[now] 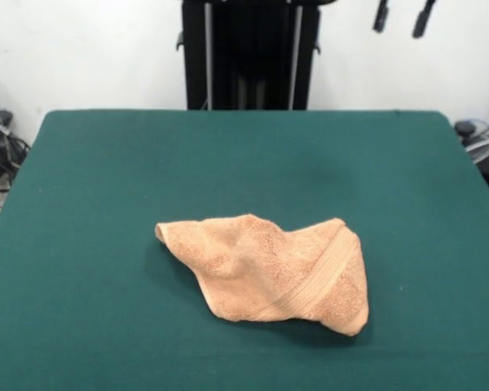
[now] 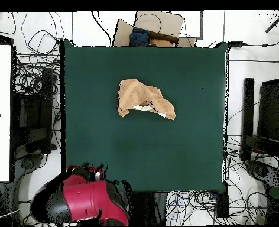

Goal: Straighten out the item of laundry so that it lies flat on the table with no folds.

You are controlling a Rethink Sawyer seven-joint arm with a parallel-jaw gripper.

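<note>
The peach-orange towel lies crumpled and folded over itself a little right of the middle of the green table. One woven border band runs diagonally across its right side. In the overhead view the towel sits in the upper middle of the table. My gripper shows only as two dark fingertips at the top right edge of the front view, high above the table's far right corner and far from the towel. The fingertips stand apart, holding nothing. The red arm is drawn back off the table's edge.
The black pedestal stands at the table's far side. In the overhead view a cardboard box sits beyond the table's top edge. Cables and black equipment lie along both sides.
</note>
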